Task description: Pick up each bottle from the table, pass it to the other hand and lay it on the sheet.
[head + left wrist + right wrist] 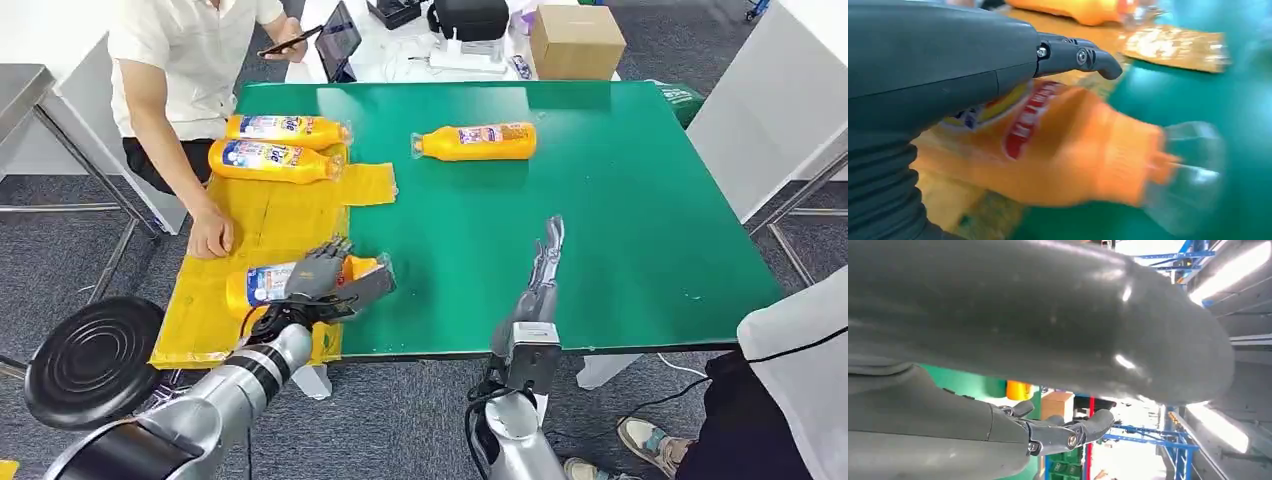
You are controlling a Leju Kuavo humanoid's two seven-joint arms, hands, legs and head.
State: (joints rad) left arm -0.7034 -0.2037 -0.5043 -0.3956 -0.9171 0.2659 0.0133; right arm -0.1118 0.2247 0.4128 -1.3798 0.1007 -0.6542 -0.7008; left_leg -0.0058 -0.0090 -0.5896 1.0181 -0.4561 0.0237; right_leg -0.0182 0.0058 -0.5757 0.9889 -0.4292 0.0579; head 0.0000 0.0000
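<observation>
- Fingers (322, 262) of the left hand (325, 275): dark, opened out over the body of an orange plastic bottle with a blue-and-white label and clear cap (275, 283), not gripping it. The bottle lies lengthwise at the near edge of the yellow plastic sheet (270, 215), cap end just past the sheet's right edge over the green table top (620, 200); whether it rests on the sheet or is just above it cannot be told. Judged: let go.
- Right hand (545, 262): fingers straight and close together, holding nothing, over the table's near edge; judged idle after the hand-over.
- Two matching orange bottles (280, 145): side by side at the sheet's far edge, judged already delivered.
- One orange bottle (478, 141): on bare table near the far edge, well apart from the sheet; judged the next pick.
- A person's hand (210, 235): resting on the sheet's left edge, perhaps steadying it.
</observation>
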